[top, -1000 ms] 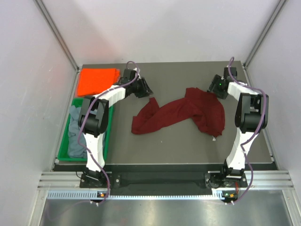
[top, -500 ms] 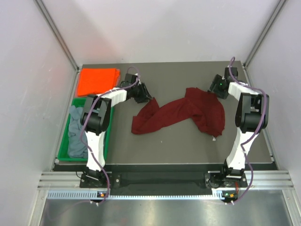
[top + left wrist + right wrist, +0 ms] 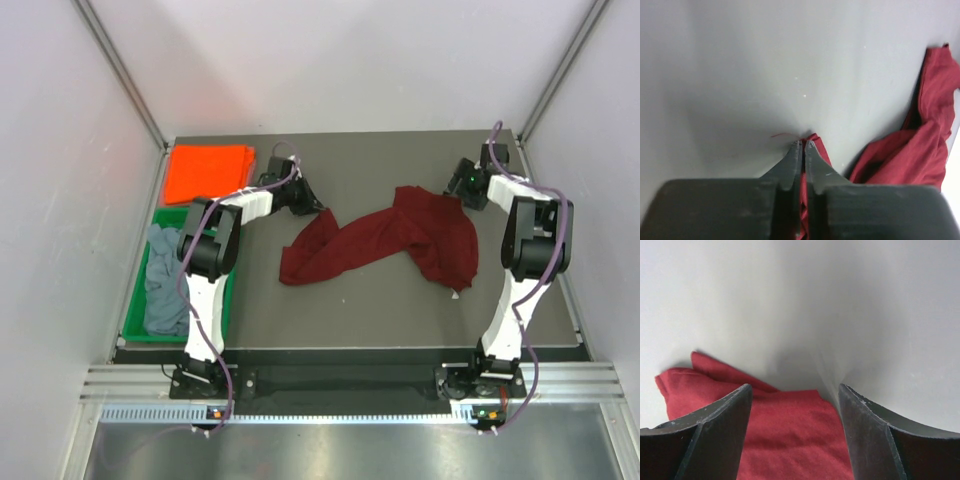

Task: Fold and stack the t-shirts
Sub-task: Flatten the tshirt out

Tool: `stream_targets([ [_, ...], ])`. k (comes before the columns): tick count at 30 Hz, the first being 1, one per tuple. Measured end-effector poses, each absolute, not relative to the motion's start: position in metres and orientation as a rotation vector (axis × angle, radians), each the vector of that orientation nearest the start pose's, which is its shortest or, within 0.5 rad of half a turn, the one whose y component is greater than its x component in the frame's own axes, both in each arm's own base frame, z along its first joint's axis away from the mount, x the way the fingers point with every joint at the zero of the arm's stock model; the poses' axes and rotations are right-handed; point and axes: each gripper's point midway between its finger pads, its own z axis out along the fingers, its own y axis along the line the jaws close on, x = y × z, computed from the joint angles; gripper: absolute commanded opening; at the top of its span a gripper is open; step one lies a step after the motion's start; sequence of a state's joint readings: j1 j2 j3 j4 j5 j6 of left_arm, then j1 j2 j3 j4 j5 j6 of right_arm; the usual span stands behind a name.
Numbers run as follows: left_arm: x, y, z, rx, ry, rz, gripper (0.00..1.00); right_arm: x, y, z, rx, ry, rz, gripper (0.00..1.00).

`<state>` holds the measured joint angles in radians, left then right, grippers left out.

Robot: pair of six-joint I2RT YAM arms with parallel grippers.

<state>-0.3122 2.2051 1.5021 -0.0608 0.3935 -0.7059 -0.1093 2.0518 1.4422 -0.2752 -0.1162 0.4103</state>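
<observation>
Left gripper (image 3: pixel 802 146): my fingers (image 3: pixel 789 167) are pinched almost together, clamping a corner of the maroon t-shirt (image 3: pixel 400 235). Red cloth shows in the slit between them and pokes out just past the tips, with a loose thread beside it. The corner I hold is the shirt's far-left tip.

Right gripper (image 3: pixel 795 389): spread wide, holding nothing. My fingers (image 3: pixel 715 435) sit low over the shirt's far-right edge, with red fabric lying between and beneath them. I cannot tell whether they touch it.

The maroon shirt is crumpled and unfolded, stretched in a rough arch. A narrow lobe runs to its near-left end and a wider lobe hangs on its right. It lies on the dark table (image 3: pixel 400 310).

Well apart to the far left of the maroon shirt, the orange t-shirt (image 3: pixel 205 172) lies folded flat. Also left of the maroon shirt but nearer to my bases, the grey-blue t-shirt (image 3: pixel 160 285) is bunched inside the green tray (image 3: pixel 130 330). My left arm runs up over the right side of the tray. My right arm stands just right of the shirt.
</observation>
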Motion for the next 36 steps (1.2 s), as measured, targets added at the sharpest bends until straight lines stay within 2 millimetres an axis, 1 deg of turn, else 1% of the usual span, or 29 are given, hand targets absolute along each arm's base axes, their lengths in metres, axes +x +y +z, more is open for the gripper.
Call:
stream_targets([
  [4,0.490,-0.256,0.035,-0.273,2.459,-0.941,0.00,0.514,-0.021,0.040,0.571,2.388,0.274,0.70],
  [7,0.491,-0.257,0.038,-0.273,2.462,-0.945,0.00,0.524,-0.025,0.041,0.569,2.366,0.288,0.66],
  [9,0.494,-0.258,0.042,-0.271,2.456,-0.950,0.00,0.530,-0.027,0.041,0.566,2.352,0.312,0.54],
  [12,0.498,-0.260,0.052,-0.278,2.453,-0.954,0.00,0.535,-0.024,0.038,0.559,2.346,0.372,0.35],
  [13,0.500,-0.260,0.056,-0.279,2.451,-0.956,0.00,0.534,-0.023,0.038,0.558,2.347,0.391,0.34],
  [15,0.507,-0.263,0.071,-0.281,2.435,-0.966,0.00,0.533,-0.018,0.038,0.559,2.354,0.428,0.35],
  [18,0.519,-0.267,0.094,-0.270,2.390,-0.986,0.00,0.531,-0.012,0.038,0.563,2.362,0.472,0.40],
  [20,0.523,-0.269,0.103,-0.260,2.367,-0.997,0.00,0.531,-0.009,0.039,0.568,2.362,0.492,0.40],
  [22,0.523,-0.269,0.103,-0.260,2.368,-0.999,0.00,0.530,-0.007,0.039,0.567,2.365,0.510,0.43],
  [24,0.519,-0.268,0.097,-0.267,2.387,-0.995,0.00,0.529,-0.005,0.039,0.567,2.367,0.522,0.47],
  [26,0.516,-0.266,0.091,-0.277,2.404,-0.990,0.00,0.528,-0.003,0.038,0.562,2.366,0.536,0.48],
  [28,0.510,-0.263,0.081,-0.288,2.429,-0.983,0.00,0.525,-0.002,0.038,0.553,2.357,0.542,0.46],
  [29,0.508,-0.263,0.077,-0.292,2.440,-0.981,0.00,0.522,-0.001,0.038,0.550,2.360,0.544,0.44],
  [30,0.504,-0.262,0.073,-0.298,2.455,-0.980,0.00,0.520,-0.001,0.039,0.549,2.363,0.543,0.35],
  [31,0.501,-0.261,0.069,-0.305,2.470,-0.977,0.00,0.518,-0.001,0.038,0.547,2.370,0.541,0.29],
  [32,0.499,-0.260,0.068,-0.307,2.478,-0.977,0.00,0.516,-0.001,0.037,0.553,2.377,0.541,0.16],
  [33,0.499,-0.260,0.068,-0.308,2.481,-0.979,0.00,0.514,0.000,0.035,0.557,2.387,0.543,0.10],
  [34,0.499,-0.260,0.069,-0.307,2.479,-0.982,0.00,0.512,0.001,0.033,0.565,2.398,0.548,0.00],
  [36,0.499,-0.260,0.070,-0.307,2.476,-0.983,0.00,0.510,0.003,0.032,0.586,2.413,0.566,0.00],
])
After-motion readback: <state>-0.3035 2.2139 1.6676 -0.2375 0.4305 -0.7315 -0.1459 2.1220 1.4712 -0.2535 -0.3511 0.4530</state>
